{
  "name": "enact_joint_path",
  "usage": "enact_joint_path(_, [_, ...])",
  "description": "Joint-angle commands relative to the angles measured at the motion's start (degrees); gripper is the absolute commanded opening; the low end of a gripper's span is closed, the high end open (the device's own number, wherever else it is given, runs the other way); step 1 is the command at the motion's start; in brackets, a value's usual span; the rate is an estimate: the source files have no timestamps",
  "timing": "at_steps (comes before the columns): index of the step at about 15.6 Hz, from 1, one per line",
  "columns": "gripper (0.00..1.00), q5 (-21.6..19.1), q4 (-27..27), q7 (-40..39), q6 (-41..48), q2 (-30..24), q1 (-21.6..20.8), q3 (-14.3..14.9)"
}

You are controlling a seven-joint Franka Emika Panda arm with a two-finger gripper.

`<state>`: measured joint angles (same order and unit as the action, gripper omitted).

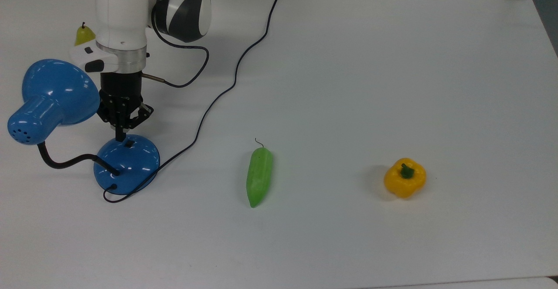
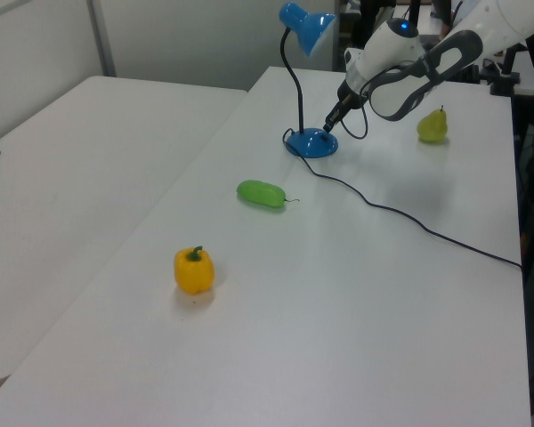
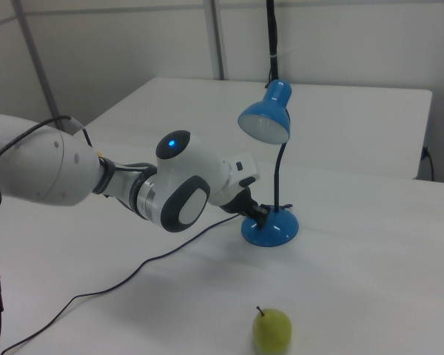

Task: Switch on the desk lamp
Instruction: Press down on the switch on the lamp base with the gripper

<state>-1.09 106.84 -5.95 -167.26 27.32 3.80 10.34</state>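
- Tabletop (image 1: pixel 348 84): white, carrying every item; cord (image 1: pixel 226 89) trailing from the far edge to the lamp base.
- Arm (image 1: pixel 122 14): angled down over the near-left corner in the top view, wrist tilted, presumably to press straight down.
- Desk lamp (image 1: pixel 52 93): standing near the top view's left edge, shade unlit, base (image 1: pixel 127 163) flat on the tabletop.
- Cucumber (image 1: pixel 259 176), pepper (image 1: pixel 404 177), pear (image 1: pixel 83 34): well apart from the base, clear of the approach.
- Gripper (image 1: pixel 120 135): jaws together, forming one narrow tip for poking.
- Switch (image 1: pixel 129 143): on the base dome, tip touching or just above; contact uncertain.
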Motion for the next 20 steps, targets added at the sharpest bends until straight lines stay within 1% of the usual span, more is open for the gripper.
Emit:
enact_joint_path(1, [0.0, -0.7, -0.3, 0.1, -1.6, 0.7, 0.1, -0.3])
enact_joint_path(8, [0.0, -0.7, -0.3, 0.0, -1.6, 1.2, 0.0, -0.9])
enact_joint_path(10, [0.0, -0.7, -1.2, 0.0, -1.7, 1.5, 0.1, -1.1])
enact_joint_path(20, [0.0, -0.6, -1.5, -0.1, -2.0, 2.5, 0.0, -1.1])
